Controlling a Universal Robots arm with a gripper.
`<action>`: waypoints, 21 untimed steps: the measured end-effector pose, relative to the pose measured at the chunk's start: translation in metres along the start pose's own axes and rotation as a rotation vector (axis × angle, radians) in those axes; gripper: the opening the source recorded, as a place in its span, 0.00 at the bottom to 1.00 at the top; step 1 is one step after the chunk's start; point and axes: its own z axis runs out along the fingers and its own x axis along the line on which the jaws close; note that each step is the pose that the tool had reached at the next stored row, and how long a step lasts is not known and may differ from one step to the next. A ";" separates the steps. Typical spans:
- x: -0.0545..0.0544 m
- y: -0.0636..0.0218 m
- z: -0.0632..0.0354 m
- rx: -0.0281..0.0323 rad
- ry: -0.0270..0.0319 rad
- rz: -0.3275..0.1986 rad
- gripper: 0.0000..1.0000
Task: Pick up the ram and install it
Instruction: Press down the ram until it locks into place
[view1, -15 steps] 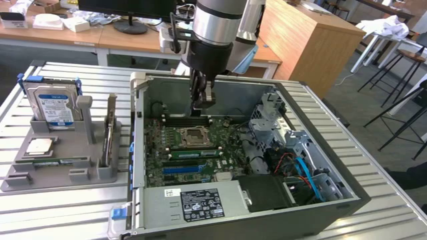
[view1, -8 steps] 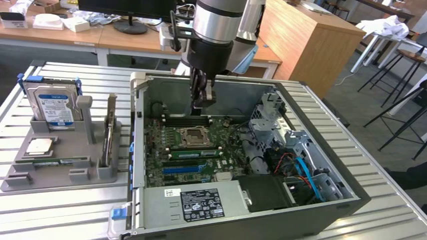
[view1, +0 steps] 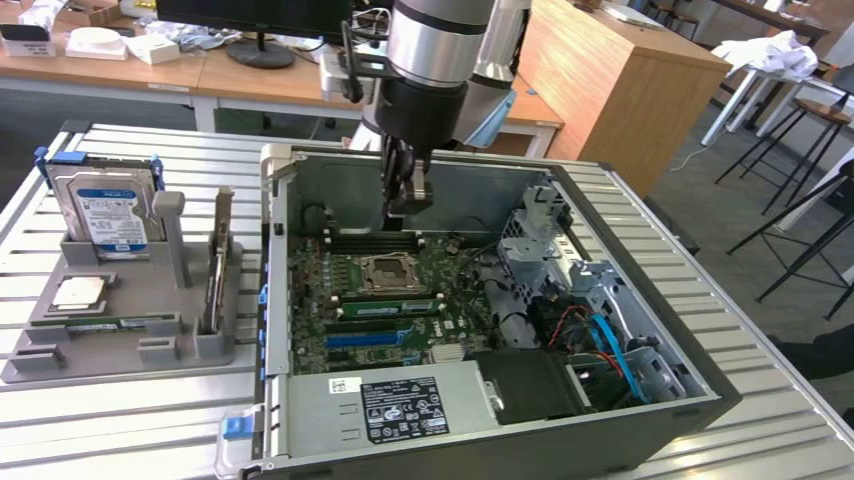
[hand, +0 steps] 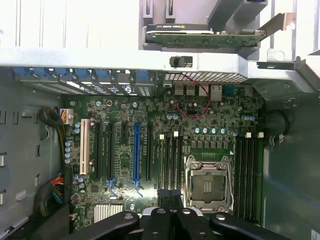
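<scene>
Nearest in the exterior view, the computer case (view1: 694, 400) lies open on its side on a slatted metal table (view1: 120, 430), its power supply (view1: 400, 408) at the front edge. Behind that comes the motherboard (view1: 314, 300), with 1 blue slot (view1: 363, 338) and the empty processor socket (view1: 387, 272) further in. At the exterior view's left, just beside the case, a grey holder (view1: 120, 360) carries the ram (view1: 118, 323), which lies flat in its groove, well apart from the arm. A silver processor chip (view1: 80, 292) sits just behind the ram, an expansion card (view1: 216, 265) stands on edge in the holder, and a hard drive (view1: 110, 215) stands upright at the back. The gripper (view1: 407, 205) hangs high above the open case, fingers together, with nothing visible between them. In the wrist view the gripper (hand: 170, 200) is likewise closed, next to the socket (hand: 207, 182). Farthest off stand wooden desks (view1: 601, 80).
</scene>
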 end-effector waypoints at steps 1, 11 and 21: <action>0.000 -0.0007 0.0000 0.0000 -0.0001 0.000 0.10; 0.000 -0.0162 -0.0001 0.0001 -0.0002 0.000 0.10; 0.000 -0.0328 -0.0003 0.0001 -0.0002 0.000 0.10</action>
